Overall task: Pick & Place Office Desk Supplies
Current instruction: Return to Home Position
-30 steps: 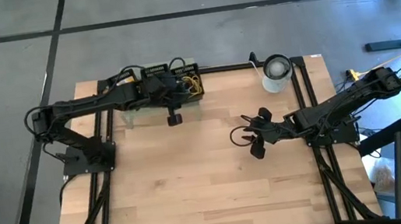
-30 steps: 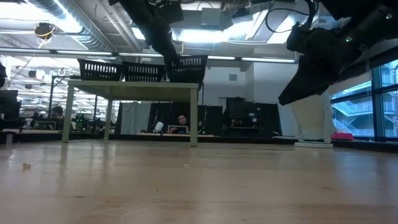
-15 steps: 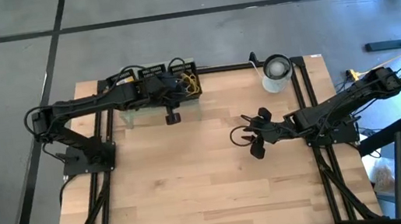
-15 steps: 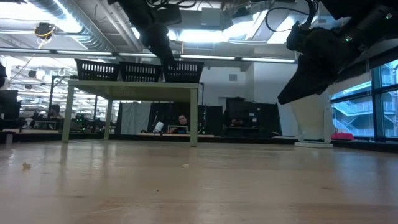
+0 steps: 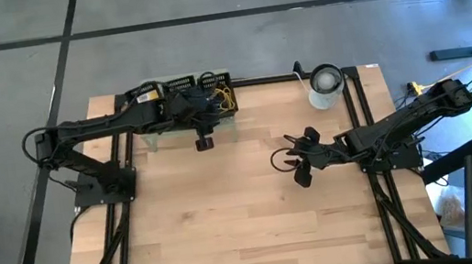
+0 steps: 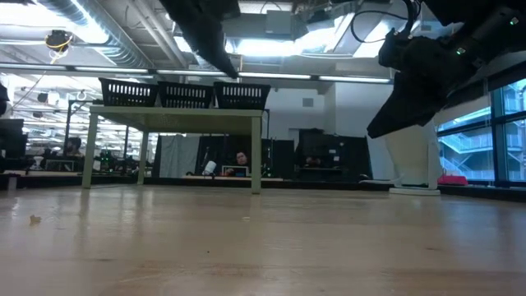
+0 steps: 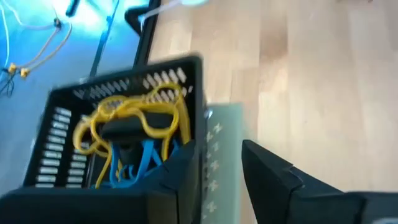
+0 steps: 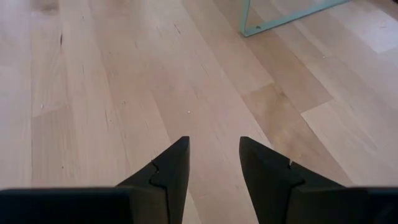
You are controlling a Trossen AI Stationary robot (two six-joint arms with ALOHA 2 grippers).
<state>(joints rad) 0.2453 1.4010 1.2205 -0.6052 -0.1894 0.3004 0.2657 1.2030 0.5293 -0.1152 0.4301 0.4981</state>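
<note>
We judge the job nearly done: the table (image 5: 232, 234) shows no loose supplies, and the right gripper (image 8: 214, 163) hangs wide and empty toward 3 o'clock. Farther, at 11 o'clock, the left gripper (image 7: 217, 180), parted and empty, hovers by the green rack (image 6: 177, 116), where three black bins (image 6: 186, 94) sit, one holding yellow and blue rubber bands (image 7: 146, 121). Only drawing that arm back seems left, past the bin rim; the white cup (image 5: 325, 82) at 1 o'clock stands well apart.

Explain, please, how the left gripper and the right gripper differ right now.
The left gripper faces a black slotted bin of yellow and blue rubber bands on the pale green perforated rack; the right gripper faces bare wooden table. The left arm stretches to the table's far edge; the right arm sits folded by the right edge. Both grippers are open and empty.
</note>
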